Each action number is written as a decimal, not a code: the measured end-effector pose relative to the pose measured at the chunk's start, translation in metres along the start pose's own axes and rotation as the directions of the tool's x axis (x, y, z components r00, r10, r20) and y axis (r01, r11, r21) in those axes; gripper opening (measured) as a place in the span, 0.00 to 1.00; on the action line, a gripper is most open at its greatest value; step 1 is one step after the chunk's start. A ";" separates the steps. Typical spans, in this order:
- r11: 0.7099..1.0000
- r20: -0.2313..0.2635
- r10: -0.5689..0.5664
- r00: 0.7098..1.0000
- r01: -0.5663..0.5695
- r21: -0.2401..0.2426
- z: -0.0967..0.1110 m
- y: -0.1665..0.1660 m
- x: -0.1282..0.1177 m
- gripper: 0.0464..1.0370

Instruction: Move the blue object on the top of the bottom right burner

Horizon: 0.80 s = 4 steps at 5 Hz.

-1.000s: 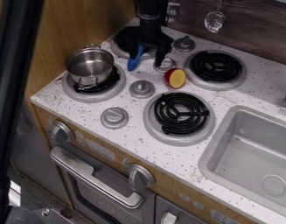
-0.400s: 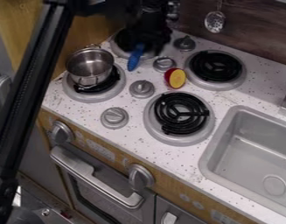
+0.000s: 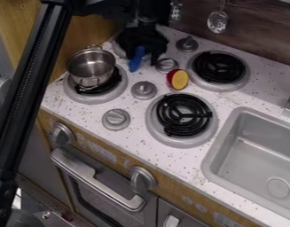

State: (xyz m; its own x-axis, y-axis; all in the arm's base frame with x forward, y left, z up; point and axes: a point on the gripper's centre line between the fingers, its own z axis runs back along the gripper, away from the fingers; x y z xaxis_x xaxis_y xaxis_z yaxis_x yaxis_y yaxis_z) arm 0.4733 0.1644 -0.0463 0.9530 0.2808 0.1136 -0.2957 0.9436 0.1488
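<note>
The black gripper [image 3: 143,57] hangs over the back left burner with its fingers apart. Its dark body covers most of that burner. Beside and partly between the fingers is the blue object [image 3: 136,60], a narrow piece whose lower end reaches onto the white counter; its upper end is partly hidden, and contact with the fingers cannot be made out. The bottom right burner [image 3: 183,116] has a bare black coil in a silver ring.
A metal pot [image 3: 91,67] stands on the front left burner. A red and yellow toy fruit piece [image 3: 178,79] lies amid silver knobs [image 3: 144,90]. The back right burner [image 3: 218,70] is bare, and a grey sink [image 3: 253,155] is at right.
The gripper has moved slightly left, and the arm's long link has swung rightward at the left side of the view. The blue object has stayed in nearly the same place.
</note>
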 end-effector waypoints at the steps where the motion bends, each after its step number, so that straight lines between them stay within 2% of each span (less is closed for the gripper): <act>1: 1.000 -0.024 0.004 1.000 -0.004 -0.004 0.001 0.001 -0.004 0.96; 2: 1.000 -0.047 0.009 0.999 -0.009 -0.009 0.001 0.000 -0.007 0.93; 4: 1.000 -0.083 0.026 0.996 -0.026 0.009 -0.011 0.002 -0.014 0.40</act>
State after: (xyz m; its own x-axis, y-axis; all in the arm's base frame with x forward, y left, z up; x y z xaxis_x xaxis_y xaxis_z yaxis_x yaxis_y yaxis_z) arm 0.4597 0.1638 -0.0586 0.9471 0.3190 0.0359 -0.3206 0.9345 0.1550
